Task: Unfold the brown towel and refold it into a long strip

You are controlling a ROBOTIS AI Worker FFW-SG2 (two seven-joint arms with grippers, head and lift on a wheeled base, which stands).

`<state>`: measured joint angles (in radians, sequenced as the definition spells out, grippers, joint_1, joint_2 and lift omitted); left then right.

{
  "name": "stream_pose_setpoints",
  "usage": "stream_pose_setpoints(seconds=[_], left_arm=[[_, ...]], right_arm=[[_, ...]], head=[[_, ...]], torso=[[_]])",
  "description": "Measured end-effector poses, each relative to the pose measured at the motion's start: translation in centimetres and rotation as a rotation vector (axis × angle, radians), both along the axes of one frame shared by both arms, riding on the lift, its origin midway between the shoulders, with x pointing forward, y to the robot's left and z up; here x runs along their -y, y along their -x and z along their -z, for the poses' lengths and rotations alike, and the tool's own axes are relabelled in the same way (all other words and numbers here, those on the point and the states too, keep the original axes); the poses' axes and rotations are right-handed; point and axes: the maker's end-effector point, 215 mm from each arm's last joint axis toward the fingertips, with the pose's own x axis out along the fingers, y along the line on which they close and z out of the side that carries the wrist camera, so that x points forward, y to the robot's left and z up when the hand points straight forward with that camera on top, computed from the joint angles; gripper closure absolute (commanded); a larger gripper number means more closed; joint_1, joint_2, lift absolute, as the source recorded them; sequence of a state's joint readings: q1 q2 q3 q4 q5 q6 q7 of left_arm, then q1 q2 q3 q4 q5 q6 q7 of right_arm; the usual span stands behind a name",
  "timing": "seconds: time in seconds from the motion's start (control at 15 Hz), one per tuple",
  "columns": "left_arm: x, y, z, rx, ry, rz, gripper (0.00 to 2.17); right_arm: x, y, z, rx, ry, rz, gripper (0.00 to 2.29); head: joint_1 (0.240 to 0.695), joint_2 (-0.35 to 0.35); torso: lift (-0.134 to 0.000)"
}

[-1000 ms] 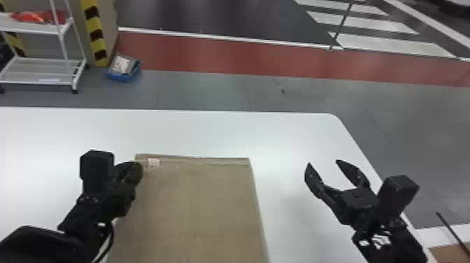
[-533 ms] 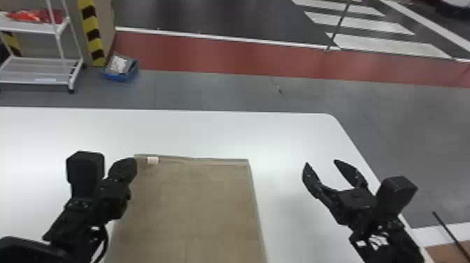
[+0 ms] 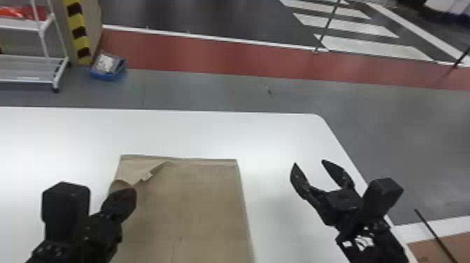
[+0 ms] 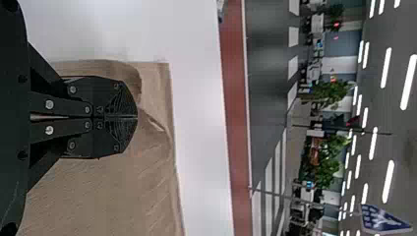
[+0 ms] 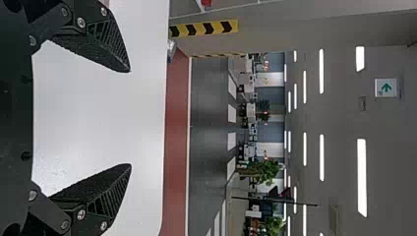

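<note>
The brown rectangular towel [image 3: 189, 210] is matt cloth; the white round-cornered tabletop [image 3: 265, 140] looks smooth; the black tapered fingers [image 5: 98, 184] of the right gripper [image 3: 309, 163] look rough.

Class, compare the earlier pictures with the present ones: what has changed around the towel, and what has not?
The left gripper, shut on the brown towel, has moved nearer the robot, peeling the upper layer back from the far left corner; the white label came nearer too. The right gripper stayed open over the table's right side.

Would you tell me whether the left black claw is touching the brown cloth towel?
Touching. The left wrist view shows the left claw shut on the brown towel, whose fabric bunches up at its tips.
</note>
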<state>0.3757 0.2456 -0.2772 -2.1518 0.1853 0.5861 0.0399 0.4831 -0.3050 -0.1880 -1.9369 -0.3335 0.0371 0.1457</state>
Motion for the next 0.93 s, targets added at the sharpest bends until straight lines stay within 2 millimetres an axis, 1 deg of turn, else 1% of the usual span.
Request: stream_pose_setpoints(seconds=[0.13, 0.2, 0.33, 0.4, 0.47, 0.53, 0.67, 0.73, 0.8, 0.87, 0.93], left_arm=[[1.3, 2.5, 1.6, -0.064, -0.004, 0.075, 1.54], [1.8, 3.4, 2.0, -0.087, 0.001, 0.108, 1.54], [2.5, 4.7, 2.2, -0.120, 0.015, 0.160, 1.53], [2.6, 5.0, 2.4, -0.134, 0.018, 0.174, 1.50], [2.4, 5.0, 2.5, -0.139, 0.017, 0.175, 1.19], [2.1, 4.8, 2.3, -0.135, 0.014, 0.170, 1.04], [1.5, 4.2, 1.7, -0.112, 0.018, 0.166, 0.58], [1.2, 4.2, 1.4, -0.104, 0.029, 0.174, 0.44], [0.7, 4.2, 1.1, -0.100, 0.037, 0.172, 0.35], [0.0, 4.0, 0.9, -0.093, 0.038, 0.160, 0.28], [-1.1, 3.4, 0.4, -0.066, 0.031, 0.133, 0.22]], right_arm=[[-0.7, -0.1, -0.2, 0.003, -0.004, -0.009, 0.22], [-1.0, -0.2, -0.3, 0.003, -0.005, -0.013, 0.22], [-1.5, -0.3, -0.3, 0.003, -0.011, -0.017, 0.22], [-1.7, -0.3, -0.2, 0.003, -0.015, -0.017, 0.22], [-1.9, -0.3, -0.2, 0.004, -0.017, -0.016, 0.22], [-2.0, -0.2, -0.1, 0.003, -0.019, -0.014, 0.22], [-2.2, 0.0, 0.0, 0.002, -0.025, -0.013, 0.22], [-2.3, 0.0, 0.1, 0.001, -0.028, -0.010, 0.22], [-2.4, 0.0, 0.2, 0.000, -0.031, -0.010, 0.22], [-2.7, 0.1, 0.3, -0.001, -0.032, -0.011, 0.22], [-3.2, 0.1, 0.5, -0.003, -0.032, -0.017, 0.26]], head=[[0.695, -0.312], [0.695, -0.319], [0.695, -0.326], [0.695, -0.328], [0.695, -0.325], [0.695, -0.321], [0.695, -0.311], [0.695, -0.303], [0.695, -0.296], [0.695, -0.284], [0.695, -0.266]], torso=[[-0.125], [-0.125], [-0.125], [-0.125], [-0.125], [-0.125], [-0.125], [-0.125], [-0.125], [-0.125], [-0.125]])
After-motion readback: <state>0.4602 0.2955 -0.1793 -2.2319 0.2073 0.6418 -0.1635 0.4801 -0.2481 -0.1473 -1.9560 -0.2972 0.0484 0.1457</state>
